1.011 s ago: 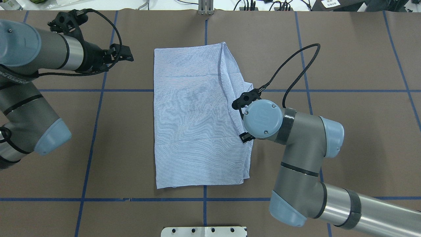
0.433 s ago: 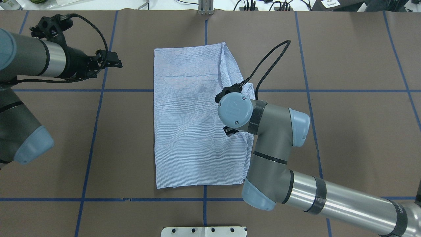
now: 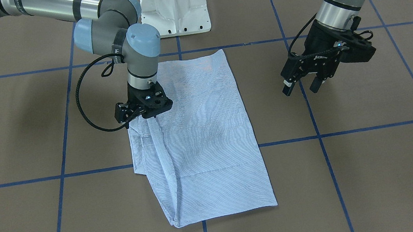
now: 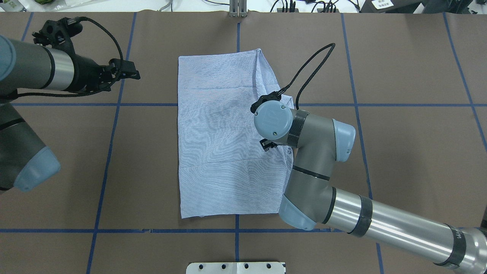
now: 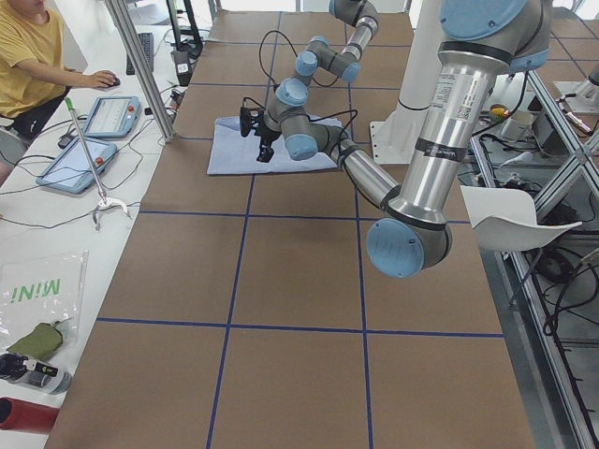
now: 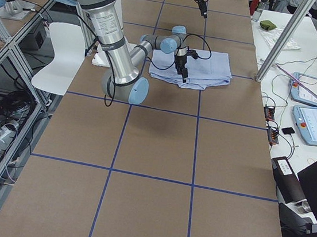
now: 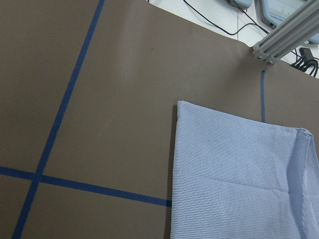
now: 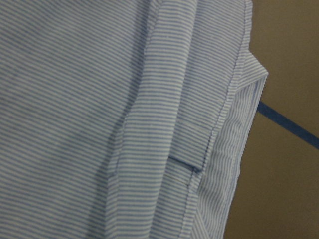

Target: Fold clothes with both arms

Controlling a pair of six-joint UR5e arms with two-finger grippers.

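My left pincer (image 3: pixel 301 88) hangs over bare brown worktop (image 3: pixel 373 158), well apart from shirt (image 3: pixel 205 139). Black fingers spread wide, nothing between them. My right pincer (image 3: pixel 142 110) sits low at shirt's layered long edge; wide open, not gripping. Shirt lies mid-worktop, folded to long rectangle. Thin soft weave, fine blue-and-white stripes, one long raised fold down my right side. Right wrist view: stacked cloth layers, stitched hems, flat sewn band. Worktop matte, crossed by blue tape lines (image 3: pixel 350 131).
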